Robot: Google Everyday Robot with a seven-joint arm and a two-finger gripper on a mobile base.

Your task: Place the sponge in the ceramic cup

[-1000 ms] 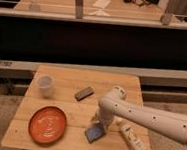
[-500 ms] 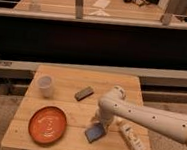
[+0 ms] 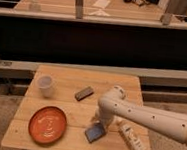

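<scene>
The blue sponge point(image 3: 94, 133) lies flat on the small wooden table point(image 3: 66, 76), near its front edge and right of centre. My gripper point(image 3: 101, 124) comes down from the white arm and sits right at the sponge's upper right edge. The whitish ceramic cup point(image 3: 45, 85) stands upright at the table's back left, well apart from the gripper and the sponge.
An orange plate point(image 3: 47, 124) lies at the front left. A dark grey-brown block point(image 3: 84, 93) rests near the table's middle back. A white bottle point(image 3: 130, 138) lies on its side at the front right, under the arm. A dark bench and a large wooden table stand behind.
</scene>
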